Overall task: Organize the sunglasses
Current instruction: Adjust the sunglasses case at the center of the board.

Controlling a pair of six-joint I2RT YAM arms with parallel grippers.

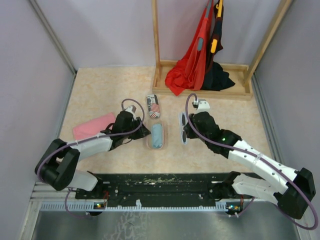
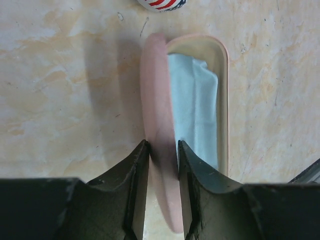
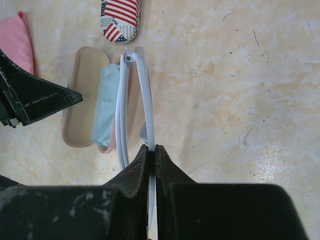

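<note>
**Watching for a lid slip**

Top: white sunglasses (image 1: 183, 127) hang beside the open pink case (image 1: 164, 140). Left wrist: my left pincer (image 2: 163, 150) clamps its lid (image 2: 157, 100); a slip shuts it. Right wrist: right pincer (image 3: 152, 150), closed on the white sunglasses, may snag the cloth (image 3: 105, 110).

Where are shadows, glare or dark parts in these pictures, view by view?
Left wrist: the pink case's lid casts a soft shadow leftwards on the table; the left gripper's fingers are dark. Right wrist: mild glare on the table, low right. Top: even light.
</note>
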